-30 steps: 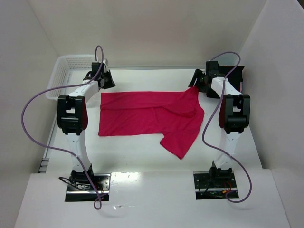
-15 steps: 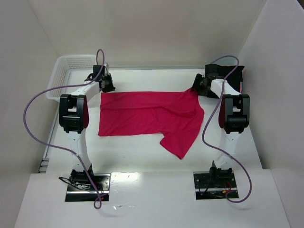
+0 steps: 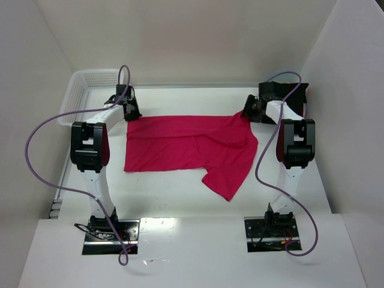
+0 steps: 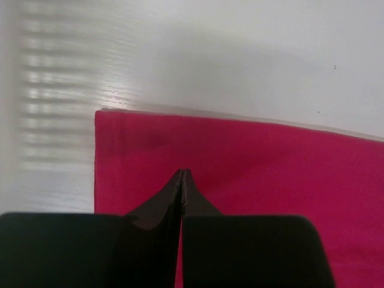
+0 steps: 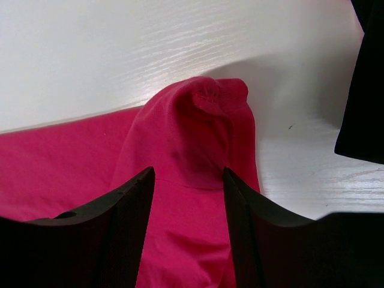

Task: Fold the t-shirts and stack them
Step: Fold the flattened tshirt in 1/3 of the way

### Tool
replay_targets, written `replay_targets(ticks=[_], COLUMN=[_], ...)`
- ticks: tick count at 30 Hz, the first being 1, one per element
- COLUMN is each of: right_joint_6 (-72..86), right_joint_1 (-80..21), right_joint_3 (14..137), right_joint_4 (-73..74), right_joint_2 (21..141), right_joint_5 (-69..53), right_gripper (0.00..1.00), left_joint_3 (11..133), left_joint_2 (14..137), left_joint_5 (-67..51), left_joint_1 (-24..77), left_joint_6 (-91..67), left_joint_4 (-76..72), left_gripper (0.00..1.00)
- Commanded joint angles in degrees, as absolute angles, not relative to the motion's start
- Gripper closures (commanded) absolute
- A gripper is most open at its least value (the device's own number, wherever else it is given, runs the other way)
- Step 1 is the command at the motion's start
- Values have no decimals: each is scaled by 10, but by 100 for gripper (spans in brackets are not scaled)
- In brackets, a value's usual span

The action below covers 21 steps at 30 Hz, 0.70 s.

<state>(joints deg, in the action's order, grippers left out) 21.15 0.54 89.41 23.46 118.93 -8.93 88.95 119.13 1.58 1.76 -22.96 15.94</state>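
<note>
One red t-shirt (image 3: 192, 147) lies spread flat across the table, with a sleeve flap hanging toward the near right. My left gripper (image 3: 127, 110) is shut with its tips just over the shirt's far-left corner. In the left wrist view the closed gripper (image 4: 182, 172) sits over flat red cloth (image 4: 270, 168), which is not puckered. My right gripper (image 3: 249, 111) is at the shirt's far-right corner. In the right wrist view the gripper (image 5: 188, 173) is open, its jaws standing either side of a raised bunch of red cloth (image 5: 201, 120).
A white mesh basket (image 3: 81, 90) stands at the far left, close behind the left gripper. A black object (image 5: 366, 90) stands at the right edge of the right wrist view. White walls enclose the table at the back and on both sides.
My left gripper has moved a little nearer and left, down onto the shirt's far-left corner. The right gripper and the shirt have hardly moved.
</note>
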Motion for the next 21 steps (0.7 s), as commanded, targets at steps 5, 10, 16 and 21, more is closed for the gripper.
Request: replay_targets(ticks=[5,10,16,21], right_joint_6=[208,203,203,198], right_joint_1=[8,8,8,8], right_joint_3=[885,880,880,880], right_joint_4=[222,222,228,228], right_joint_2=[1186,1186,1186,1191], right_joint_5=[-96,-91,-85,-80], right_gripper=[45,45,49,53], left_joint_3=[889,894,921,947], left_joint_2=[1186,1204,1227,1256], left_joint_5=[61,80,127,147], left_joint_1=[18,18,39,54], left_joint_6=[-259,-259,-236,-218], left_joint_4=[183,172,184,200], left_gripper=[100,100,100,100])
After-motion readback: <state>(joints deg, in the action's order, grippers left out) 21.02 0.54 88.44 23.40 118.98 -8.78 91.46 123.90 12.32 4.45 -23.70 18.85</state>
